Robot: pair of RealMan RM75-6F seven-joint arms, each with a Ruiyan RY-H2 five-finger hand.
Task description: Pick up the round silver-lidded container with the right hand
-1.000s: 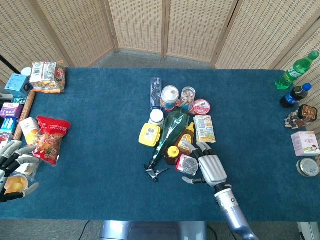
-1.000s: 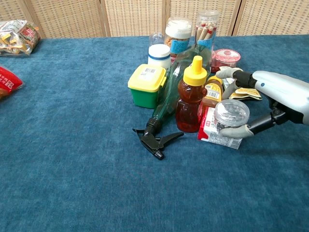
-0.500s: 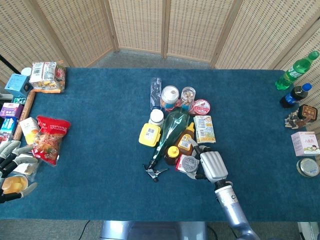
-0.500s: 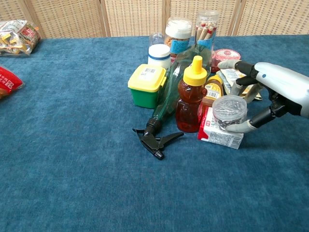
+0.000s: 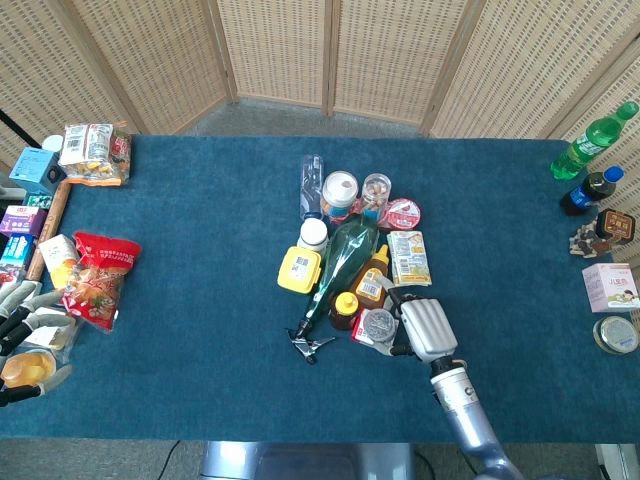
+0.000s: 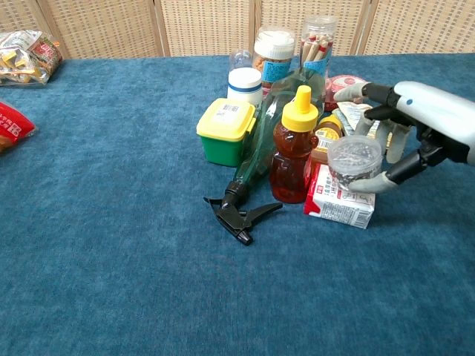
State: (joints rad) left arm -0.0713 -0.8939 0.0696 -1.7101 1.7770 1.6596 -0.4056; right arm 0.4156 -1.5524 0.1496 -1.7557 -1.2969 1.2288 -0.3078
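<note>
The round silver-lidded container (image 6: pixel 355 158) is a small clear tub with a silvery top (image 5: pixel 380 324). It sits just over a red-and-white box (image 6: pixel 338 207) at the right front of the cluster. My right hand (image 6: pixel 420 126) grips it from the right, thumb low against its near side and fingers behind it. In the head view the right hand (image 5: pixel 427 331) lies right beside the lid. Whether the tub still touches the box is unclear. My left hand (image 5: pixel 24 318) is at the table's far left edge, holding a round yellowish tub between fingers and thumb.
Crowded against the tub are a honey bear bottle (image 6: pixel 292 147), a green spray bottle (image 6: pixel 261 130), a yellow-lidded green box (image 6: pixel 226 130), jars (image 6: pixel 274 53) and packets (image 5: pixel 408 256). Snack bags (image 5: pixel 99 278) lie left. Bottles (image 5: pixel 592 140) and a box (image 5: pixel 612 287) stand right.
My right hand closed its fingers round the silver-lidded tub and raised it a little from the red-and-white box. The left hand barely shifted.
</note>
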